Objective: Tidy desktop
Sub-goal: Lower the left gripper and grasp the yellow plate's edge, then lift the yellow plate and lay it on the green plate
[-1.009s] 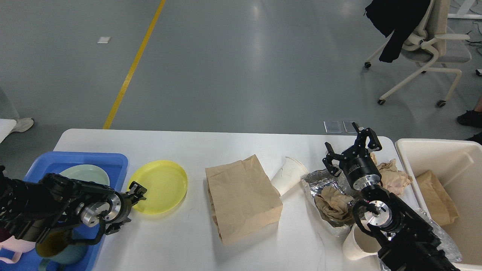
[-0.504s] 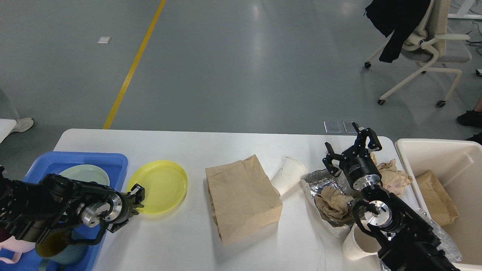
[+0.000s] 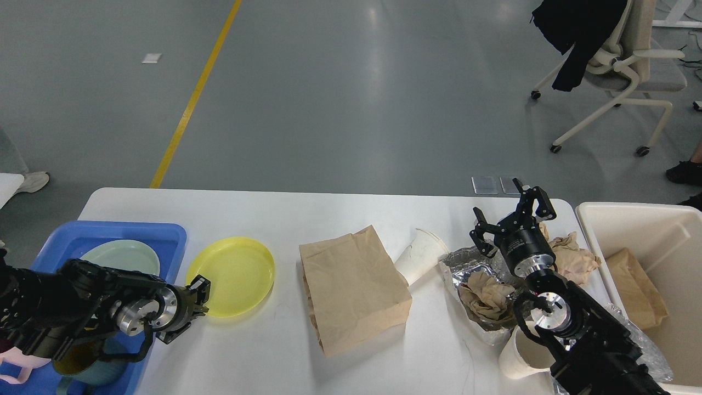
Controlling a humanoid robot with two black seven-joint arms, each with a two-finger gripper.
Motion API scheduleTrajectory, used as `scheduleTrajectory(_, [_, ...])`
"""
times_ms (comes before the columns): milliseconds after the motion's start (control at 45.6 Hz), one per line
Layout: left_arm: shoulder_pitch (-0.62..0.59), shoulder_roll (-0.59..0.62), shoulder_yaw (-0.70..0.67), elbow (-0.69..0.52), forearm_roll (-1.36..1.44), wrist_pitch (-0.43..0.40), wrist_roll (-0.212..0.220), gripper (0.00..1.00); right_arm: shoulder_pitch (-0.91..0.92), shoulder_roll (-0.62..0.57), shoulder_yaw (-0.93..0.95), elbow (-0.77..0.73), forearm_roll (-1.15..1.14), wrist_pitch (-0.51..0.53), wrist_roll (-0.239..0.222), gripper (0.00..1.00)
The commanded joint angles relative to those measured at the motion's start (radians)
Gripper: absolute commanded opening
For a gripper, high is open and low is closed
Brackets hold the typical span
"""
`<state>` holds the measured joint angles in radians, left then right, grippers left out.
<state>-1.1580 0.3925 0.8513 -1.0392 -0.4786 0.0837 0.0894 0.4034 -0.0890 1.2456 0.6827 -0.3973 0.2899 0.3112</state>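
The white desktop (image 3: pixel 285 211) carries litter and dishes. A yellow plate (image 3: pixel 236 274) lies left of centre, beside the blue tray (image 3: pixel 164 233). My left gripper (image 3: pixel 201 296) sits at the plate's near-left rim, touching it; its dark fingers are closed on the rim. My right gripper (image 3: pixel 513 218) hovers open and empty at the right, above a foil tray (image 3: pixel 458 269) holding crumpled brown paper (image 3: pixel 485 296).
A brown paper bag (image 3: pixel 354 291) lies mid-table beside a tipped white paper cup (image 3: pixel 419 255). Another white cup (image 3: pixel 515 356) stands at the front right, crumpled paper (image 3: pixel 573 255) behind. The cream bin (image 3: pixel 647 230) holds a brown bag (image 3: pixel 636 285). The blue tray has a pale green plate (image 3: pixel 120 255) and a mug (image 3: pixel 82 367).
My left gripper has slid down along the yellow plate's left rim, and the plate has shifted slightly toward me and right. The right arm has not moved.
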Motion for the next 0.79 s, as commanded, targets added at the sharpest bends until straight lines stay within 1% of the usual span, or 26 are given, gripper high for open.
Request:
scheduleTrajectory(0, [-0.011, 0.003, -0.001, -0.004, 0.003, -0.010, 0.000, 0.00, 0.000, 0.000, 0.000, 0.000, 0.000, 0.000, 0.000, 1.00])
scheduleTrajectory(88, [-0.022, 0.011, 0.002, -0.018, 0.003, -0.028, 0.001, 0.00, 0.000, 0.000, 0.000, 0.000, 0.000, 0.000, 0.000, 1.00])
scheduleTrajectory(219, [-0.149, 0.086, 0.063, -0.126, 0.003, -0.061, 0.007, 0.00, 0.000, 0.000, 0.000, 0.000, 0.000, 0.000, 0.000, 1.00])
scheduleTrajectory(417, [-0.440, 0.164, 0.232, -0.355, 0.003, -0.101, 0.009, 0.00, 0.000, 0.000, 0.000, 0.000, 0.000, 0.000, 0.000, 1.00])
scheduleTrajectory(548, [-0.669, 0.198, 0.342, -0.518, 0.000, -0.107, 0.004, 0.00, 0.000, 0.000, 0.000, 0.000, 0.000, 0.000, 0.000, 1.00])
scheduleTrajectory(658, [-0.808, 0.203, 0.408, -0.596, -0.005, -0.117, 0.009, 0.00, 0.000, 0.000, 0.000, 0.000, 0.000, 0.000, 0.000, 1.00])
scheduleTrajectory(767, [-0.920, 0.201, 0.479, -0.634, -0.014, -0.173, 0.010, 0.00, 0.000, 0.000, 0.000, 0.000, 0.000, 0.000, 0.000, 1.00])
